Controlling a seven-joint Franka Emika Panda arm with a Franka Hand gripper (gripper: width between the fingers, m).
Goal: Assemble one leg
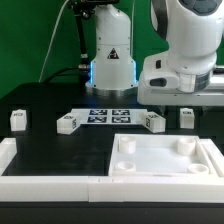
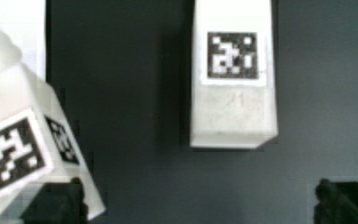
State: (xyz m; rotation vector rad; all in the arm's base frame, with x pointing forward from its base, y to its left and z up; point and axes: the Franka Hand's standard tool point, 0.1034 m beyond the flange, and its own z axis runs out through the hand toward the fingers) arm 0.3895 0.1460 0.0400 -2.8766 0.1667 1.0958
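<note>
Exterior view: the arm [image 1: 185, 45] hangs at upper right above a leg [image 1: 152, 121] lying right of centre on the table [image 1: 40, 142]. Wrist view: the hand [image 2: 197, 200] is spread wide and empty, with a leg [image 2: 229, 75] just ahead of its gap. Looks like the reach to me; next it must centre, drop and close.

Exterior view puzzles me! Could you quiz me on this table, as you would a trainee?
1. True or false: the tool is clamped on a leg.
2. How many small tagged legs lie on the black table in the exterior view?
3. The marker board lies: A) between the two middle legs; B) on the white panel; C) at the exterior view's far right.
Key: 1 false, the tool is open and empty; 2 four; 3 A.
</note>
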